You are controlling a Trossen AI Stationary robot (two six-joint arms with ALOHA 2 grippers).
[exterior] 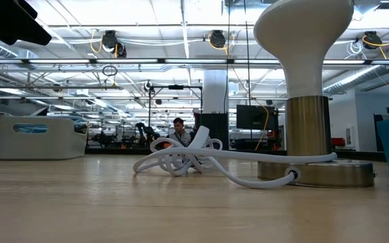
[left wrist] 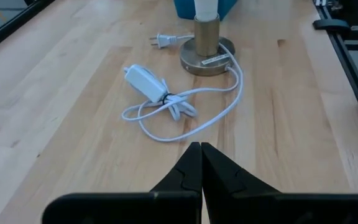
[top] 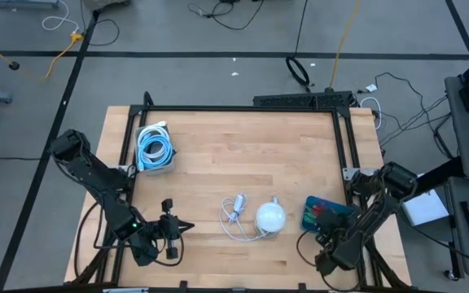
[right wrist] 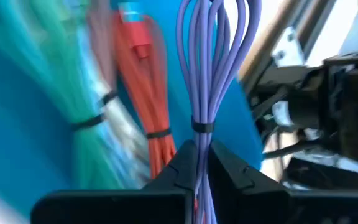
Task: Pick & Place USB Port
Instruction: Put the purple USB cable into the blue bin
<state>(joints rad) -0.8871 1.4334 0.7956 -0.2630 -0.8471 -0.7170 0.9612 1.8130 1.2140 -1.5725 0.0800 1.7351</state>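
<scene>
Right gripper (right wrist: 201, 163): at the bench's front right corner, over the blue bin (top: 319, 210); fingers pinched on a purple cable bundle (right wrist: 210, 74), which passes between the tips.
Purple cable bundle: looped, cinched by a dark tie; its ends run out of frame, so no plug can be made out.
Blue bin contents: orange bundle (right wrist: 149, 93) and green bundle (right wrist: 73, 81), both blurred in the right wrist view; mere specks from above.
Left gripper (left wrist: 201, 163): near the front edge, left of centre; fingers pressed together, holding nothing.
Lamp (top: 270, 216): front centre, head cut off in the left wrist view.
White cord (left wrist: 166, 106): coiled beside the lamp base.
Grey tray (top: 155, 149): left edge, holding pale blue coils.
Low view: lamp stem and cord; left gripper at top left, right gripper hidden.
</scene>
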